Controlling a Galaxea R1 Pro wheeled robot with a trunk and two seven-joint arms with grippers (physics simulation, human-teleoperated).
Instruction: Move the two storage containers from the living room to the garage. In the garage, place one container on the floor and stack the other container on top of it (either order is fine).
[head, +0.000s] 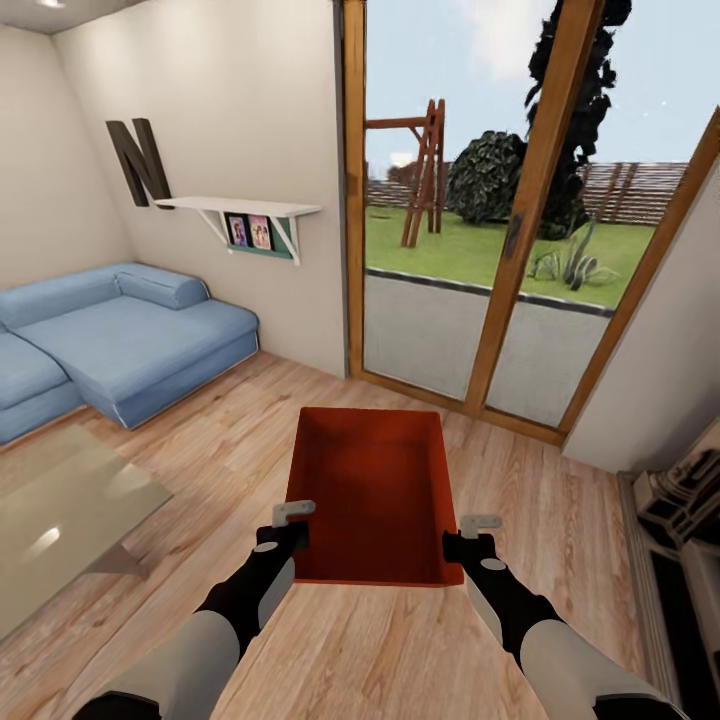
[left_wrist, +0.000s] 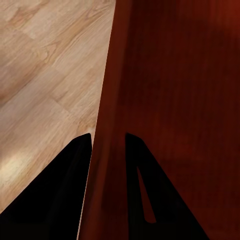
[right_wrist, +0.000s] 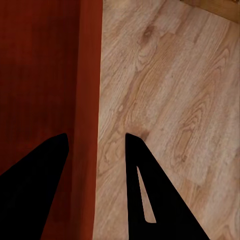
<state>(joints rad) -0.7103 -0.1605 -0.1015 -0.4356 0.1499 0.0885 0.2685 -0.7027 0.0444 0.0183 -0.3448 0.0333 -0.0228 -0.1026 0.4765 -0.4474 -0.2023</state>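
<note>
The head camera looks forward and down from above both arms, over an orange bin (head: 368, 495) held above the wood floor (head: 230, 450) toward glass doors (head: 480, 200). Each wrist camera sits very close, looking along its gripper fingers (left_wrist: 65, 195) (right_wrist: 150, 195) at one bin wall (left_wrist: 107, 150) (right_wrist: 87, 125). All three views share bin and floor.
</note>
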